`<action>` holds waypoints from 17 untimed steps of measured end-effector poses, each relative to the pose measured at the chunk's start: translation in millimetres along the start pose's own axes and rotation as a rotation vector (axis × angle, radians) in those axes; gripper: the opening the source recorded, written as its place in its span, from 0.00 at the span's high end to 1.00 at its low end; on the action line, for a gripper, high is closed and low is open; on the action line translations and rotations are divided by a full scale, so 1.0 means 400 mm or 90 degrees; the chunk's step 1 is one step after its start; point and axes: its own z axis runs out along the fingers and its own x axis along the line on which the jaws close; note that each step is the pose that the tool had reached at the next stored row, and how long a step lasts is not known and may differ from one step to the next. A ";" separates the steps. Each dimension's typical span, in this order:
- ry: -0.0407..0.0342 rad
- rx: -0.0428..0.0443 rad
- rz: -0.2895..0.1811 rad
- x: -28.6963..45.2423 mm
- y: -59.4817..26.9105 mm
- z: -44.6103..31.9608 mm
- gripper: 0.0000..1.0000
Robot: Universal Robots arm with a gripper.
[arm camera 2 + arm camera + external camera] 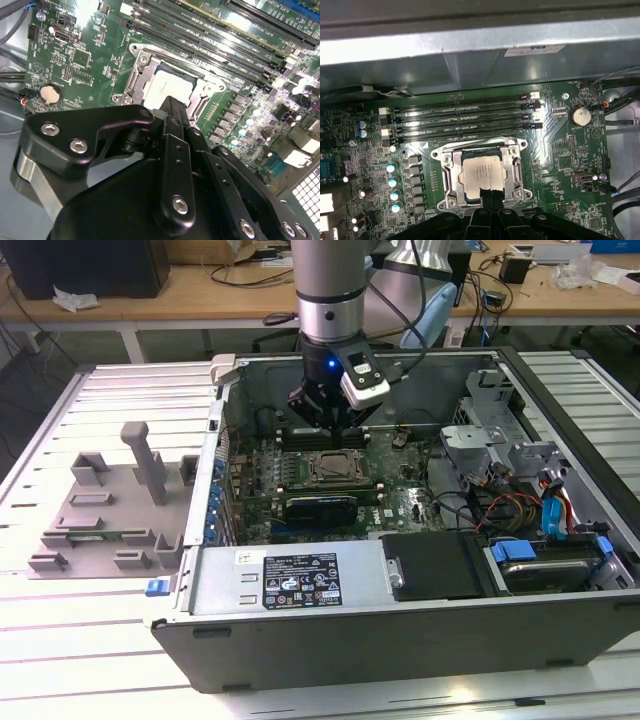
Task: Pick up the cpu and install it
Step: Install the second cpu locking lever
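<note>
I am seeing the cpu lying flat in the socket on the motherboard, its shiny silver top facing up. It is square, so no side reads as a long axis; its edges are running parallel to the socket's metal frame and to the memory slots beside it. In the second wrist view the cpu is showing as a pale, dull-bright plate inside the same steel frame, with screw heads at the frame's corners.

The gripper is hanging just over the near edge of the cpu, its black fingers drawn together into one narrow tip; I cannot tell whether that tip is touching the chip. It is not clamping anything I can make out.

The motherboard is green, studded with small silver capacitors and a round coin battery. It is sitting inside an open grey metal computer case, which also holds a black drive bay and a bundle of coloured cables at the exterior view's right.

The case is resting on a ribbed metal surface. At the exterior view's left, right beside the case, a grey plastic tray with raised blocks and one upright post is lying on that surface.
</note>
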 end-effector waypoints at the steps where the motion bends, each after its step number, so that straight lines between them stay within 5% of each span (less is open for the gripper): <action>1: 0.0000 0.0000 0.000 0.000 -0.002 0.000 0.89; 17: 0.0000 0.0000 0.000 -0.003 -0.023 0.001 0.89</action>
